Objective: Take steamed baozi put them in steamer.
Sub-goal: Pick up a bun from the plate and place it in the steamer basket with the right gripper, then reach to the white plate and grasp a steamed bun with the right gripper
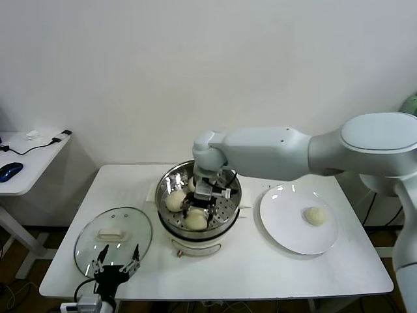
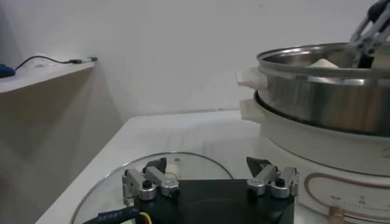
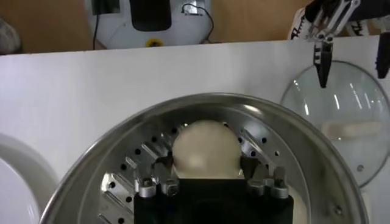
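Steamer (image 1: 171, 181) mid-table; lid (image 1: 85, 242) left, plate (image 1: 281, 218) right; maybe 3 baozi (image 1: 174, 201) inside.

The right arm and right gripper (image 1: 197, 210) fill the steamer (image 1: 229, 207), blocking entry from above. At nine o'clock the glass lid (image 1: 124, 228) lies under the left gripper (image 1: 116, 259). At three o'clock the plate (image 1: 287, 228) has bare rim.

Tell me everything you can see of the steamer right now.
The steamer is a round, shiny steel pot on a white base with side handles, upright mid-table between the glass lid and the white plate. Its perforated tray holds at least two baozi; a third is partly hidden. The right gripper reaches inside, fingers either side of the front baozi. The left gripper hangs open over the lid, apart from the steamer.
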Motion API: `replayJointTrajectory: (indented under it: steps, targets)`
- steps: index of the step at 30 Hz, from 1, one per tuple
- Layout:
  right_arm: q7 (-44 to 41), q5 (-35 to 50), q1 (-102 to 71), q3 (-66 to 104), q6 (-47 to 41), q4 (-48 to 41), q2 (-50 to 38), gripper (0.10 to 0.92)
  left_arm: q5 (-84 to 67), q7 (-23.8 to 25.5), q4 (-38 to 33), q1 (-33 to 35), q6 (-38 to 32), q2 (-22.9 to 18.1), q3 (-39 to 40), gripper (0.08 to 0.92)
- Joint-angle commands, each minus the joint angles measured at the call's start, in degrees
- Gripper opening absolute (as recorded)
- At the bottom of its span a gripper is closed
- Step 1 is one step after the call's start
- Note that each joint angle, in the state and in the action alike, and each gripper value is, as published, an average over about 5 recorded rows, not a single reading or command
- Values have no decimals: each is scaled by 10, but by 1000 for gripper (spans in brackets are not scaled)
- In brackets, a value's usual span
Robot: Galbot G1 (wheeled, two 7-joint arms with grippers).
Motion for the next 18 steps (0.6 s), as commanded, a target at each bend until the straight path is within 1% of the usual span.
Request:
replayJointTrajectory:
  steps: [1,6,9,11,13,16,18]
  targets:
    - [-32,39,13,9,46,-35,2,814,1,0,-1,1,0,0,1,823]
    - [-75,145,76,0,59,-45,-37,822,6,0,-4,3,0,-2,0,823]
    - [-95,203,120,-31,43,-60,-82,823,6,0,-6,5,0,-2,0,823]
    - [-99,230,150,-63,-1,-68,-125,823,6,0,-8,6,0,-2,0,823]
    - [-99,242,172,-87,-68,-70,-172,823,6,0,-8,6,0,-2,1,823]
    - [-99,256,192,-114,-165,-62,-241,822,6,1,-9,5,0,-1,2,823]
    - [-92,255,196,-131,-212,-51,-285,823,6,1,-10,4,0,0,3,823]
